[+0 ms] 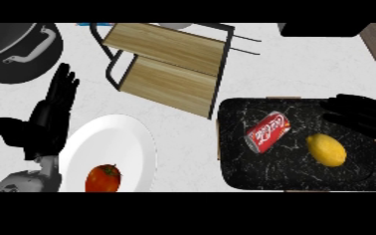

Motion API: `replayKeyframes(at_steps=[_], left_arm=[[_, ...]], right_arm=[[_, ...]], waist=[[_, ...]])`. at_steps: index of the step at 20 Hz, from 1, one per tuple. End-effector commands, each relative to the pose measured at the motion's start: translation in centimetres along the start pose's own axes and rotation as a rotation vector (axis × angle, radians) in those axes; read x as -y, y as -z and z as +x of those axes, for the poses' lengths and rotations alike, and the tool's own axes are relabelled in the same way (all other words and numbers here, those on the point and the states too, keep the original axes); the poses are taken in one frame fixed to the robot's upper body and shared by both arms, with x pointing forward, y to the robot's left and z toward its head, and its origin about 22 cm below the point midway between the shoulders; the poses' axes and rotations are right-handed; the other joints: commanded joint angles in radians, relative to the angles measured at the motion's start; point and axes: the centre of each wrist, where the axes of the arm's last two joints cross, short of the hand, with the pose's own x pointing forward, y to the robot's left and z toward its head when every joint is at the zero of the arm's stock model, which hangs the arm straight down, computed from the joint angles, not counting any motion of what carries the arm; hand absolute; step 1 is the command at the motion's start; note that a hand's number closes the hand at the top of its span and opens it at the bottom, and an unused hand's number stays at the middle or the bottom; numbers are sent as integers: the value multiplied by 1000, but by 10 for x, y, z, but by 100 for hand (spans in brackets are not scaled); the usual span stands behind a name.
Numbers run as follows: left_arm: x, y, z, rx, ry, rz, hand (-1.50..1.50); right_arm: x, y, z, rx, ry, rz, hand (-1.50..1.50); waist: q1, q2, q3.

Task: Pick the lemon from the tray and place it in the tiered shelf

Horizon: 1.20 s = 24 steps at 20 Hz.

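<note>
White counter [294, 64] filled the head view, with the tiered shelf [165, 67] at upper centre. At lower right the lemon [326, 150] lay on the black tray [242, 169], apart from a red can [266, 132]. The right hand [352, 112] hovered just to its upper right — fingers spread, holding nothing. The left hand [51, 109] rested released at the left edge. The lemon looked light, stiff and ready to roll — best taken across its middle.

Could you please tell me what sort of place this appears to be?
Probably a kitchen counter: a pale stone-like worktop holds a white plate with a tomato, a black tray with a lemon and a soda can, and a wooden tiered shelf.
</note>
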Motion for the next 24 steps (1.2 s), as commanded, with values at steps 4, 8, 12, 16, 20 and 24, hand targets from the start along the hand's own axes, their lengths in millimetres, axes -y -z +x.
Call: replayKeyframes(at_steps=[4, 8, 12, 16, 20, 24], left_arm=[[-23, 10, -11, -1, 15, 2, 0], [0, -8, 0, -9, 2, -7, 0], [-1, 0, -11, -7, 5, 5, 0], [-15, -6, -18, -15, 10, 7, 0], [6, -8, -4, -4, 15, -9, 0], [8, 5, -8, -9, -1, 17, 0]], right_arm=[[-35, -1, -50, 101, 15, 59, -150], [-77, 4, -57, 90, -11, 116, -150], [-73, 21, -72, 115, 16, 74, -150], [-95, 30, -79, 124, 21, 61, -150], [-99, 42, -74, 144, 23, 82, -150], [-116, 50, -69, 142, 30, 90, -150]], waist=[[2, -1, -3], [-5, -5, -3], [-4, -4, -3], [-2, -4, -3], [-7, -6, -4], [-10, -5, -4]])
